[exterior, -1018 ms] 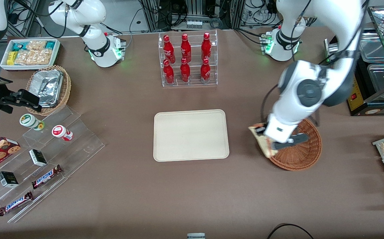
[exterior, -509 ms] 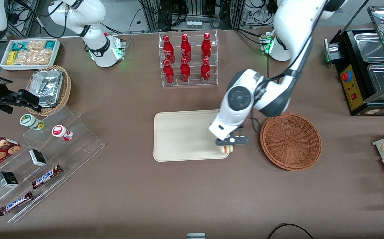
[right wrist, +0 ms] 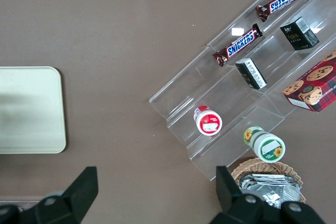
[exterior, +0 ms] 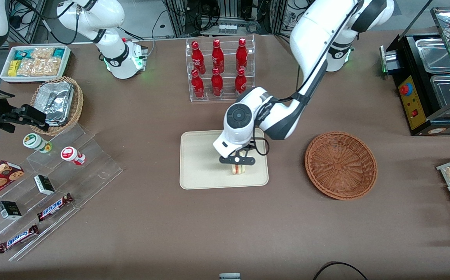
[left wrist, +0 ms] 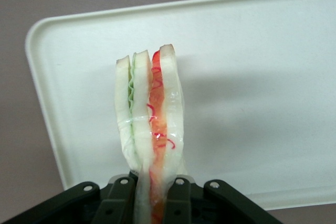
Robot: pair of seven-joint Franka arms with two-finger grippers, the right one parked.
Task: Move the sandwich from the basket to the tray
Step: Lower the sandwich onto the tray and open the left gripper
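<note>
Your triangular wedge sandwich (left wrist: 149, 129) of pale bread, with green and red-orange filling along its cut edge, hangs pinched between the black fingers (left wrist: 178, 195) of the left arm's gripper (exterior: 237, 160), over the flat cream-white rectangular tray (exterior: 199, 171); whether it touches the tray you cannot tell; the round reddish-brown wicker basket (exterior: 340, 165) sits beside the tray toward the working arm's end; farther from the front camera stands a clear rack of red bottles (exterior: 219, 69); toward the parked arm's end, two brown bars on clear steps read SNICKERS (right wrist: 237, 44).
</note>
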